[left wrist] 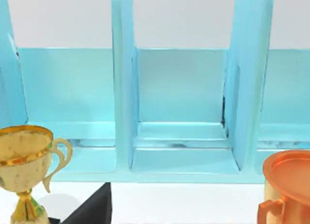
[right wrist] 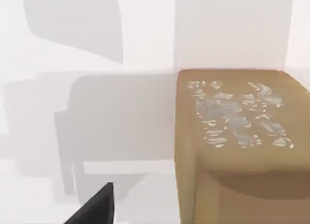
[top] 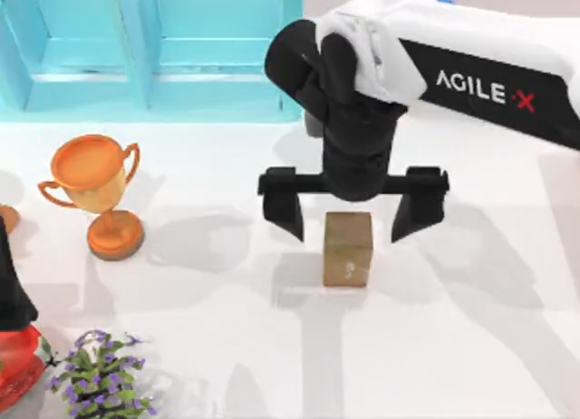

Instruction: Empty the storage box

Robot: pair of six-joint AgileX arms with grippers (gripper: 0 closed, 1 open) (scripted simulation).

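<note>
- The right gripper (top: 353, 218) hangs over the middle of the white table (top: 471, 346), its two black fingers (top: 283, 204) spread wide apart and gripping nothing.
- A tan wooden block (top: 348, 248) stands upright on the table just near of that gripper, between the two fingers as seen from above; neither finger touches it.
- In the right wrist view the block (right wrist: 242, 141) fills one side, its top face marked with pale flecks, and a dark fingertip (right wrist: 97, 207) shows at the frame edge, apart from it.
- The light-blue storage box (top: 149, 47) sits along the far edge on the left, split by upright dividers; the compartments seen in the left wrist view (left wrist: 181, 112) hold nothing.
- An orange trophy cup (top: 98, 190) stands on the table's left side, near of the box and well apart from the block.
- A purple-flowered plant (top: 101, 378) sits at the near left corner, beside a red object (top: 18, 369).
- The left arm (top: 11, 287) sits at the left edge; I cannot tell how its pincer stands.
- The left wrist view also shows a gold trophy (left wrist: 24, 170) and a copper-coloured cup (left wrist: 288, 187) in front of the box.
</note>
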